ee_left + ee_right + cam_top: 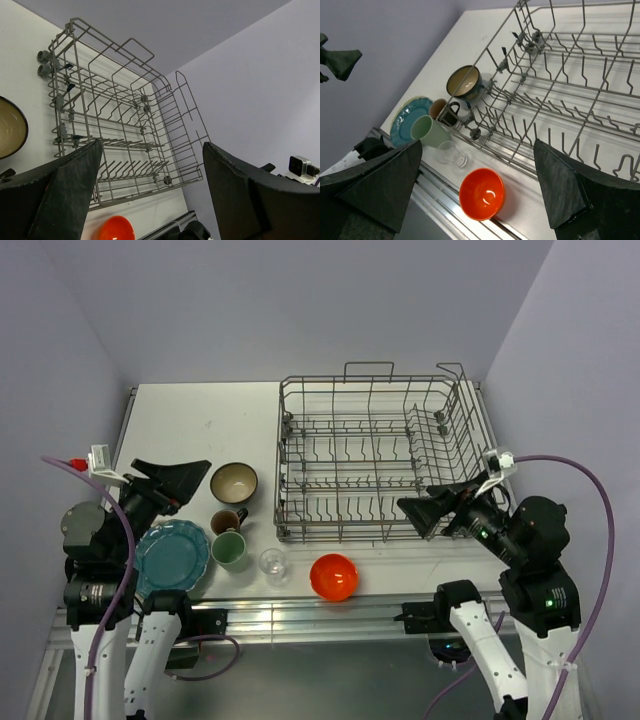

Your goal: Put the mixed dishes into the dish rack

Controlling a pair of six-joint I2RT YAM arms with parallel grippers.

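A big grey wire dish rack point(375, 455) with upright tines sits on the white desk point(200, 415), at the far right side and close to the right edge. All the dishes in view stand on the desk, outside the rack.

A round teal plate with a wavy rim point(170, 558) lies at the near left corner. Beside it are a pale green mug point(229, 550) and, just behind that, a dark brown mug point(228, 521). A blue bowl with a cream inside point(234, 483) sits farther back, near the rack's left side. A small clear glass point(272, 563) and a shiny orange bowl point(334, 576) stand by the near edge, in front of the rack.

The left gripper point(190, 485) hangs over the left edge, fingers spread wide, holding nothing. The right gripper point(412, 518) hangs at the rack's near right corner, also spread wide and holding nothing.
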